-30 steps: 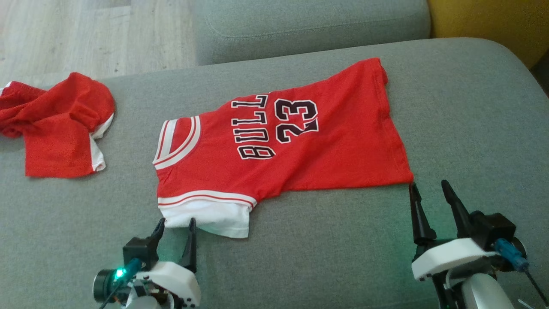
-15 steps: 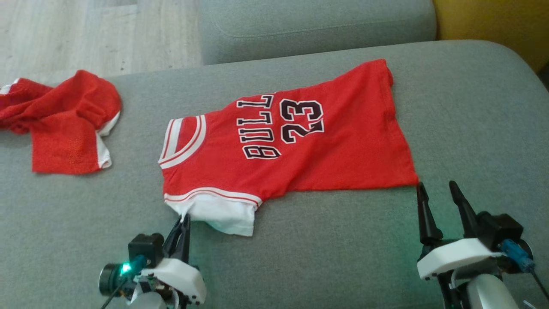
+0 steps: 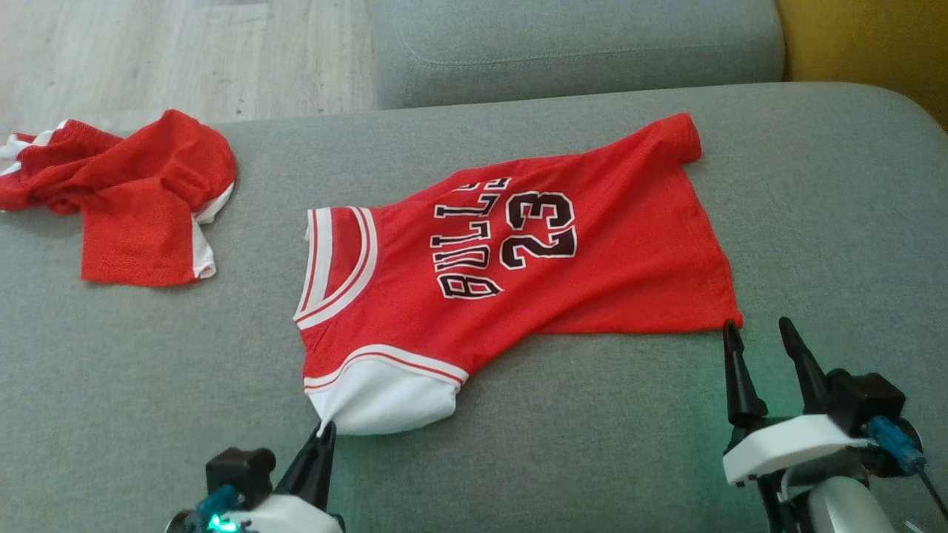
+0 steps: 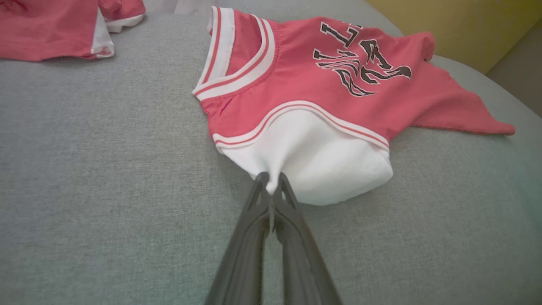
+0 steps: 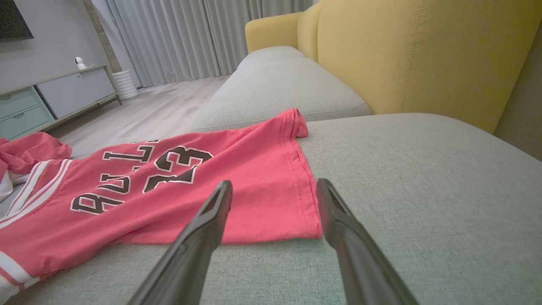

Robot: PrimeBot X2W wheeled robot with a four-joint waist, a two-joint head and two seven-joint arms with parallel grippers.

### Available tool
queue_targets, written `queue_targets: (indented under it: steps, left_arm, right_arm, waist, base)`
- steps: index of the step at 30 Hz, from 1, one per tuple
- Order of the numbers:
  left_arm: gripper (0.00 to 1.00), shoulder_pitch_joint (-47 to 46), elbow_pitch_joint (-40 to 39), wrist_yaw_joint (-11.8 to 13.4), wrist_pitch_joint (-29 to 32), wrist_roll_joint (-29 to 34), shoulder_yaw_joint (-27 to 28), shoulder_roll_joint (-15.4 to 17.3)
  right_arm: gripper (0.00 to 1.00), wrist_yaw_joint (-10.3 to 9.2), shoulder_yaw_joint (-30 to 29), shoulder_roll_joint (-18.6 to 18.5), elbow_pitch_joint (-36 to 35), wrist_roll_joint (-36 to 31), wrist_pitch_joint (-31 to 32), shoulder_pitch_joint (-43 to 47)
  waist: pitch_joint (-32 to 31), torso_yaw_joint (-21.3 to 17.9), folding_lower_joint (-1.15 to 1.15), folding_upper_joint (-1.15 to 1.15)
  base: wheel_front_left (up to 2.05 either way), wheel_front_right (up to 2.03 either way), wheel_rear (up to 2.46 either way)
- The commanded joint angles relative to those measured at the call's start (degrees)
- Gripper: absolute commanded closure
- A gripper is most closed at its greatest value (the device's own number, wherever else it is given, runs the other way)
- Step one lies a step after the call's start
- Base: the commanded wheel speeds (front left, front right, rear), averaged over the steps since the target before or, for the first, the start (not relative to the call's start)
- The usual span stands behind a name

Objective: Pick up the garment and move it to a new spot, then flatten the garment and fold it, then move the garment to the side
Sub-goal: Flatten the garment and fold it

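The garment (image 3: 607, 252) is a red jersey with white trim and black "BULLS 23" lettering, lying spread on the grey sofa cushion (image 3: 829, 207). My left gripper (image 3: 326, 428) is shut on the near corner of its white sleeve (image 3: 385, 403). In the left wrist view the gripper (image 4: 271, 180) pinches that sleeve (image 4: 322, 165) into a point, and the garment (image 4: 296, 72) stretches away behind. My right gripper (image 3: 758, 326) stands open at the jersey's near hem corner. In the right wrist view the gripper (image 5: 274, 183) straddles the hem edge of the garment (image 5: 237, 199), its fingers apart.
A second red and white garment (image 3: 141, 200) lies crumpled at the cushion's far left. Another grey cushion (image 3: 578, 44) adjoins the far edge, with wooden floor (image 3: 148, 52) to its left. A yellow backrest (image 5: 423, 55) rises along the right side.
My left gripper has shut on the white sleeve corner and drawn it toward me, stretching the jersey. The camera has shifted. The right gripper stays open at the hem corner.
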Motion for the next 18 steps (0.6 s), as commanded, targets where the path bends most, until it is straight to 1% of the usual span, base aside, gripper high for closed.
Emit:
queue_targets:
  steps: [1,2,3,4,5,7,11,18]
  left_arm:
    - [1.00,-2.2,-3.3,0.8,0.4,-0.4,2.3,1.3]
    - [0.98,-2.0,-3.7,1.1,0.6,-0.6,2.5,1.4]
    - [0.66,-1.9,-3.9,1.4,0.4,-0.9,2.8,1.2]
    - [0.51,-2.1,-3.6,1.6,0.0,-0.9,3.1,1.1]
    - [0.00,-2.2,-3.1,1.9,-0.2,-0.6,3.1,1.2]
    - [0.00,-3.1,-2.0,2.2,-1.3,0.1,3.0,0.8]
    - [0.00,-5.2,-2.8,1.6,-3.4,0.3,3.4,0.4]
    - [0.00,-10.9,0.0,0.9,-2.8,-0.2,4.2,0.2]
  right_arm:
    - [0.00,0.21,1.2,-0.2,-1.3,0.1,-0.7,-1.1]
    - [0.00,0.21,1.4,-0.2,-1.1,0.1,-0.6,-1.2]
    - [0.00,0.21,1.5,-0.2,-0.9,0.1,-0.6,-1.4]
    - [0.00,0.21,1.7,-0.2,-0.8,0.1,-0.6,-1.5]
    - [0.00,0.21,1.8,-0.2,-0.6,0.1,-0.6,-1.6]
    - [0.00,0.21,1.8,-0.2,-0.2,-0.1,-0.6,-1.8]
    - [0.00,0.21,0.9,-0.2,-0.1,-0.6,-0.6,-1.7]
    - [0.00,0.21,1.5,-0.2,-0.8,-1.0,-0.2,-1.9]
  waist:
    - [0.3,-0.2,0.00,0.00]
    - [0.4,-0.3,0.00,0.00]
    - [0.5,-0.5,0.00,0.00]
    - [0.6,-0.7,0.00,0.00]
    - [0.6,-0.9,0.00,0.00]
    - [0.6,-1.6,0.00,0.00]
    - [0.7,-2.0,0.00,0.00]
    - [1.6,-3.0,0.00,0.00]
  base:
    - [0.00,0.00,0.00]
    - [0.00,0.00,0.00]
    - [0.00,0.00,0.00]
    - [0.00,0.00,0.00]
    - [0.00,0.00,0.00]
    - [0.00,0.00,0.00]
    - [0.00,0.00,0.00]
    - [0.00,0.00,0.00]
